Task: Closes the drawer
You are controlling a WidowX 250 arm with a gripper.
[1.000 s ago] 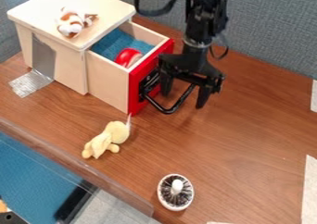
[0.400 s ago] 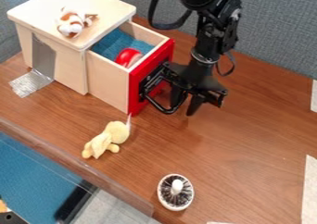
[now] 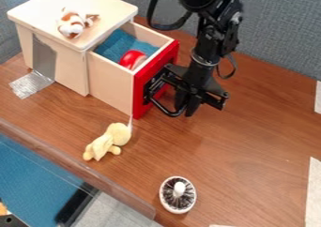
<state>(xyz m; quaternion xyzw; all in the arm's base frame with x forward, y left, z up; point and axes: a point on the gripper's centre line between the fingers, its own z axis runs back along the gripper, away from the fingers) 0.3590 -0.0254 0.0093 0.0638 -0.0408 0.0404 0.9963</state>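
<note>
The black gripper (image 3: 187, 109) hangs at the right of the drawer's red front (image 3: 143, 97), low over the table. Its fingers are close together on the right part of the black handle (image 3: 164, 109), which partly hides behind them. The wooden drawer (image 3: 114, 86) stands out of its cabinet (image 3: 63, 71), pulled open toward the right. Inside the drawer lie a red round object (image 3: 131, 58) and a blue lining (image 3: 119, 44).
A brown-and-white plush (image 3: 72, 23) lies on top of the cabinet. On the wooden table (image 3: 251, 141), a yellow plush (image 3: 108, 141) is in front of the drawer and a white round brush (image 3: 178, 195) is near the front edge. A grey partition (image 3: 276, 34) stands behind.
The gripper's fingers, wide apart at first, have come together at the handle. The arm dipped slightly and turned a little. The drawer has shifted a little outward.
</note>
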